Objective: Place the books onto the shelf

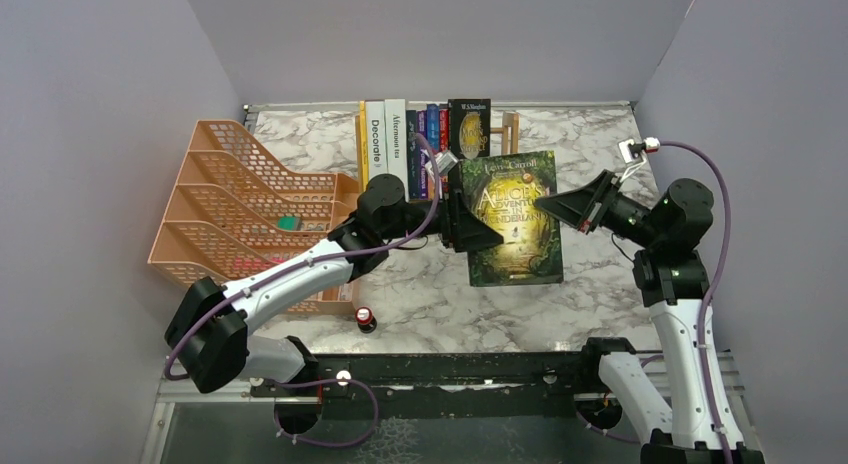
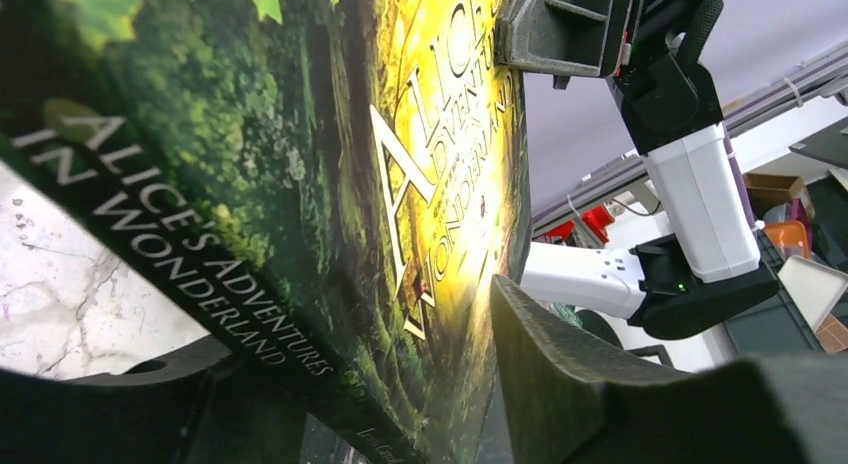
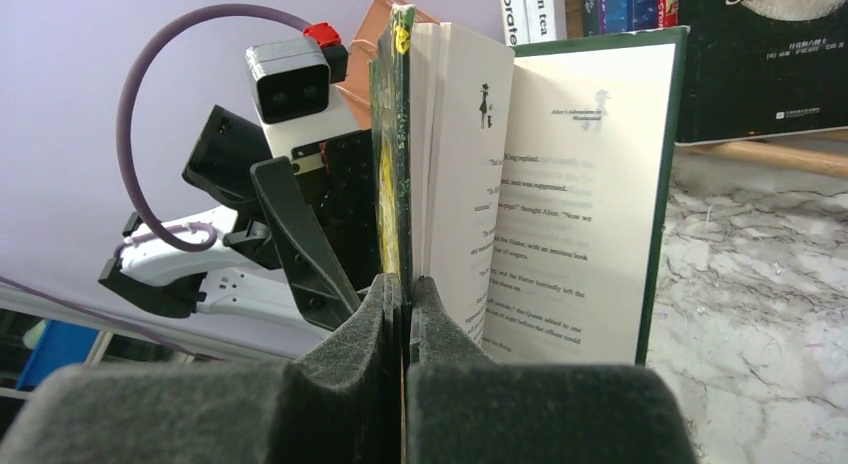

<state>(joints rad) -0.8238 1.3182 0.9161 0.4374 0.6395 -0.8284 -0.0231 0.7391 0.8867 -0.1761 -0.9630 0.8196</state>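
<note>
Nearest, left of and before the Alice book, a small red-topped item stands on the white-and-grey marbled desk. The book itself — glossy dark green with gold lettering — hangs above the desk between the two arms. On the right arm the foam-padded jaws are clenched on the edge of its front cover, so the pages fall away from that cover. On the left arm the jaws straddle its spine; I cannot tell whether they press it.

Left of the book sits one orange plastic mesh tray with stepped tiers, one tier holding a small green thing.

Beyond the book, the light-wood slatted shelf holds upright books: one thin yellow, two white — "Decorate" and "Afternoon tea" — a few blue and red spines too tight to count, and one black book showing its gold-lettered cover.
</note>
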